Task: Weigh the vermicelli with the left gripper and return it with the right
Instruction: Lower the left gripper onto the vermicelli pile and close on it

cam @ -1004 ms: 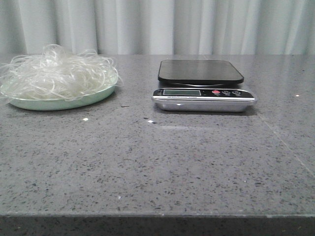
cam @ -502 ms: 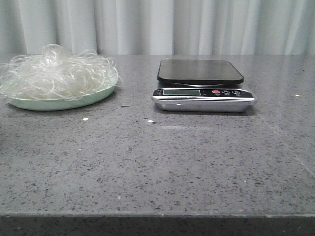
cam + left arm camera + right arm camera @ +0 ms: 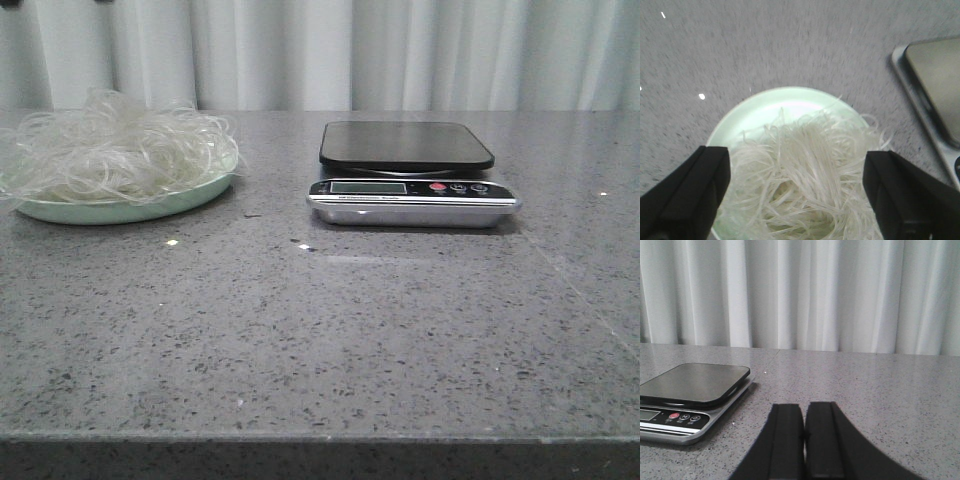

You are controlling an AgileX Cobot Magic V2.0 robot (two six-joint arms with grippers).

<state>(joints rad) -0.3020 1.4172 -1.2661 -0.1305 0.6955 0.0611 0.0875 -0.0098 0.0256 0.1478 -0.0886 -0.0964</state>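
The vermicelli [image 3: 115, 145] is heaped as a loose whitish tangle on a pale mint-green plate [image 3: 130, 210] at the far left of the grey speckled table [image 3: 330, 340]. Some strands spill over the plate's rim. A kitchen scale [image 3: 410, 185] is set to the right of the plate, well apart from it, with a dark weighing platform [image 3: 405, 145] behind a silver front panel that carries a display and 1 red button among darker ones. Nothing is seen on the platform. A pale pleated curtain [image 3: 400, 55] is hung behind the table.

In the left wrist view, the left gripper [image 3: 795, 200] is held above the noodles with its 2 dark fingers [image 3: 690, 195] spread wide, 1 to either side of the tangle; nothing is gripped, and contact with the strands cannot be told. A corner of the scale is seen at the edge of that view.

In the right wrist view, the right gripper [image 3: 804, 445] is seen with its fingers pressed together and empty, held low over bare table, with the scale beside it.
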